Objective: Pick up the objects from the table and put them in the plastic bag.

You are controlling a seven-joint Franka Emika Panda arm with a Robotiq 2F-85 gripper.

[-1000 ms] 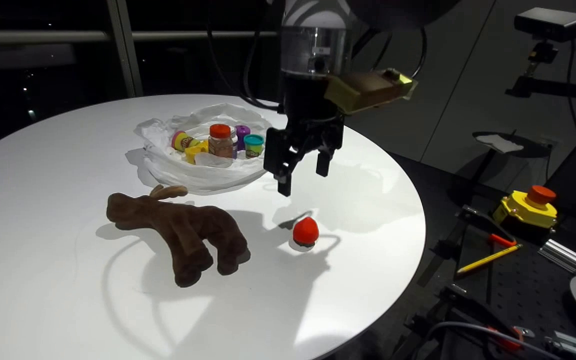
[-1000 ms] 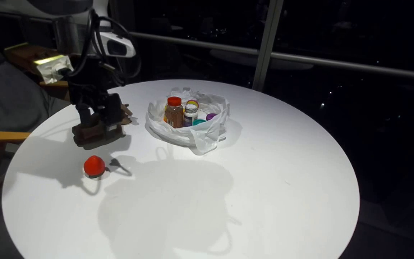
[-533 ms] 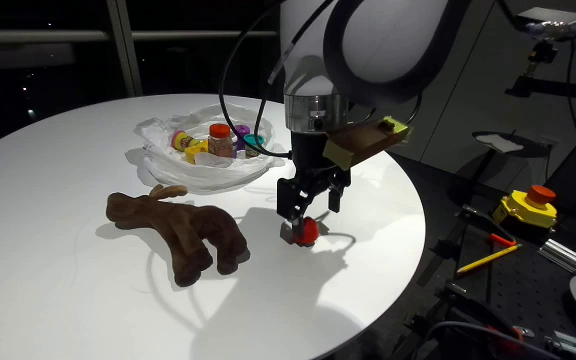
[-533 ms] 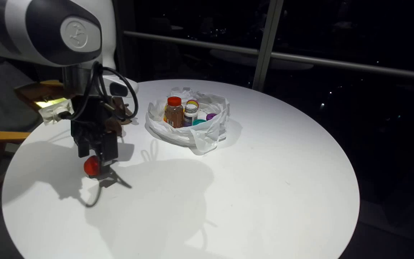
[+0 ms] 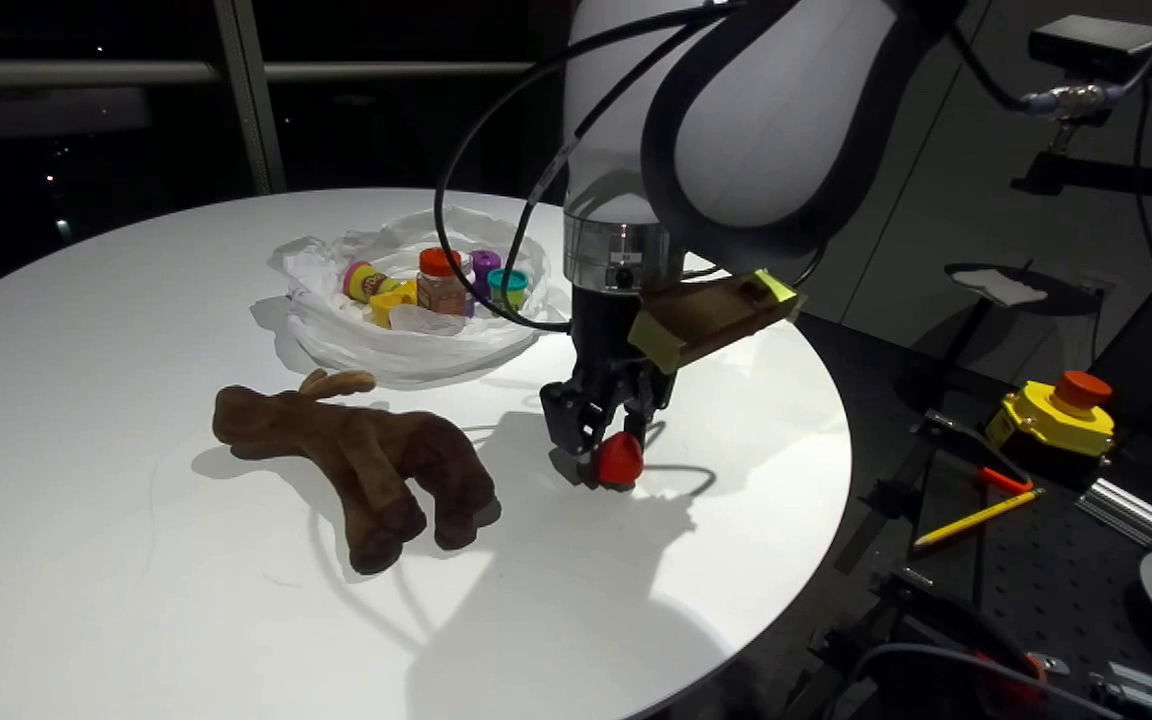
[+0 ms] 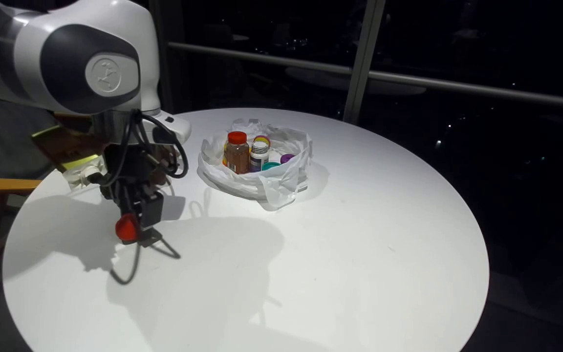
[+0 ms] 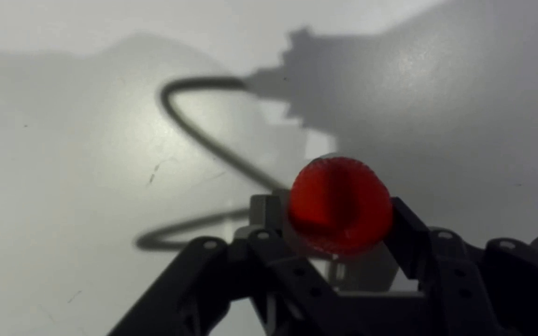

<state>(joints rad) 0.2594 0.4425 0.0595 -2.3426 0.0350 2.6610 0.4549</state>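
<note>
A small red object [image 5: 621,460], rounded with a blunt tip, is at the table's right side in an exterior view. My gripper [image 5: 615,452] has come down over it, and in the wrist view the red object [image 7: 339,205] fills the space between the fingertips, against both fingers. It sits at or just above the table surface. To the left lies a brown plush toy [image 5: 356,450], mostly hidden behind the arm in an exterior view. Farther back, the white plastic bag [image 5: 416,355] is spread wide, holding a red-lidded jar [image 5: 441,283] and several small tubs.
The round white table [image 6: 359,254] bears all of this. A dark bench with a yellow box [image 5: 1051,418] topped by a red button and a yellow pencil [image 5: 979,518] stands beside it. A chair [image 6: 3,184] is next to the table. Cables [image 6: 164,132] loop from the arm.
My gripper has dropped from above the table to the red object, and its jaws have drawn together around it. The red object has shifted slightly. Toy and bag stay put.
</note>
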